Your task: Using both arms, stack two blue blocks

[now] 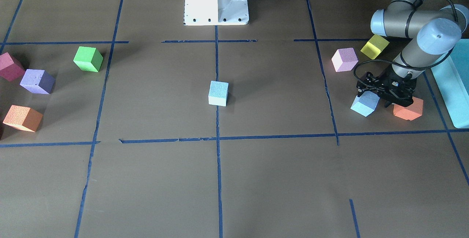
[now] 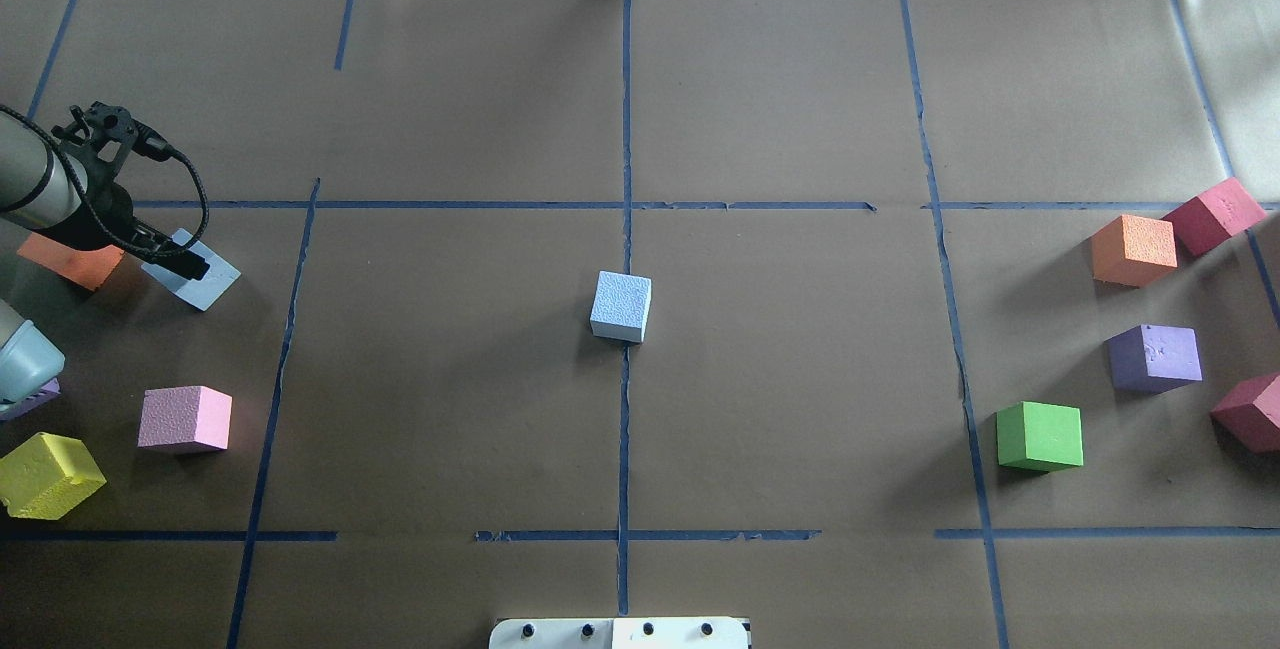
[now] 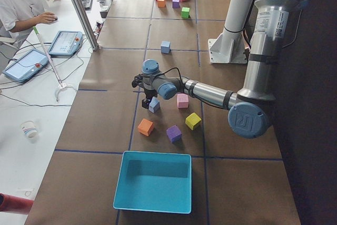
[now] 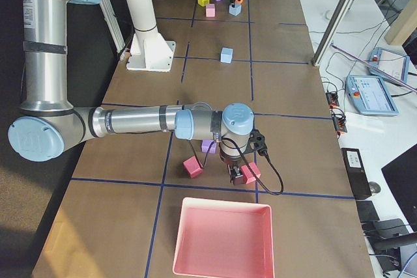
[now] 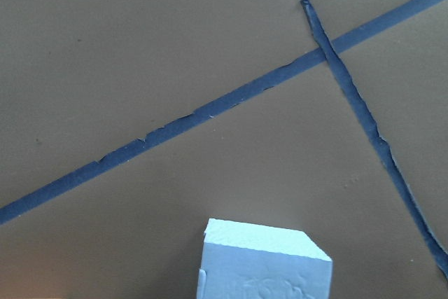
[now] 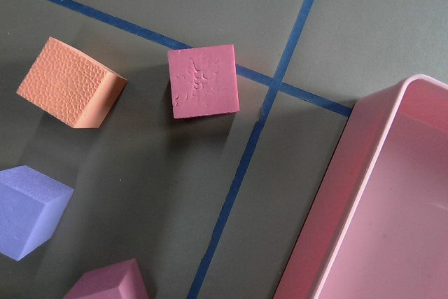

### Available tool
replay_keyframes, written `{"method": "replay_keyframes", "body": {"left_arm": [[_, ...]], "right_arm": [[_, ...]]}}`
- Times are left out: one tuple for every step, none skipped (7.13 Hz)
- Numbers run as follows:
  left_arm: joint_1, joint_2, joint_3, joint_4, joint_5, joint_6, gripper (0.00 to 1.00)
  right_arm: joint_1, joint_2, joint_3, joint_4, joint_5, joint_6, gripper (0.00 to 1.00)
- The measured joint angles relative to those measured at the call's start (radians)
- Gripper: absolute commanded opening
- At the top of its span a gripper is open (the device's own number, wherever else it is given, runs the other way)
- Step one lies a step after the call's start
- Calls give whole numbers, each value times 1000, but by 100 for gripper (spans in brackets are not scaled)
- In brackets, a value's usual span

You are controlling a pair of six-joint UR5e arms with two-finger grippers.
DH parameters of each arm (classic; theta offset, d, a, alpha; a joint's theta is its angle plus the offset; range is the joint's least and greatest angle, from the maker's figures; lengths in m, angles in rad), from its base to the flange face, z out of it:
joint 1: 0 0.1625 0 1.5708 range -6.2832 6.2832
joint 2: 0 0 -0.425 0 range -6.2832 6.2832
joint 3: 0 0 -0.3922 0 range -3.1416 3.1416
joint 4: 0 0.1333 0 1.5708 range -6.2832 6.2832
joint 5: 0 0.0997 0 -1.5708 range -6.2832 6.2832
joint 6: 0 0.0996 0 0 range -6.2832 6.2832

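Note:
One light blue block stands alone at the table's centre, on a tape line, and shows in the overhead view too. The second blue block lies on the robot's left side next to an orange cube. My left gripper is down at this block, with one black finger lying over its edge in the overhead view. The block fills the bottom of the left wrist view. I cannot tell whether the jaws press on it. My right gripper hangs well above the red cubes near the pink tray, and I cannot tell its state.
A pink cube, a yellow cube and a teal box are near the left arm. On the right side are green, purple, orange and red cubes, and a pink tray.

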Motion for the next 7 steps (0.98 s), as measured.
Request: {"method": "replay_keyframes", "body": {"left_arm": [[7, -10, 15, 0, 0, -5, 100], [20, -18, 29, -1, 1, -10, 93], [29, -26, 44, -1, 1, -11, 79], [35, -36, 61, -2, 1, -12, 68], [37, -43, 72, -1, 2, -12, 63], [37, -45, 74, -1, 1, -14, 59], [37, -47, 62, 2, -1, -33, 58]], "right_arm": [[0, 0, -1, 0, 0, -1, 100], [0, -1, -1, 0, 0, -1, 100], [0, -1, -2, 0, 0, -1, 100], [0, -2, -2, 0, 0, -1, 100], [0, -2, -2, 0, 0, -1, 100], [0, -2, -1, 0, 0, 0, 100], [0, -2, -1, 0, 0, 0, 100]]}}
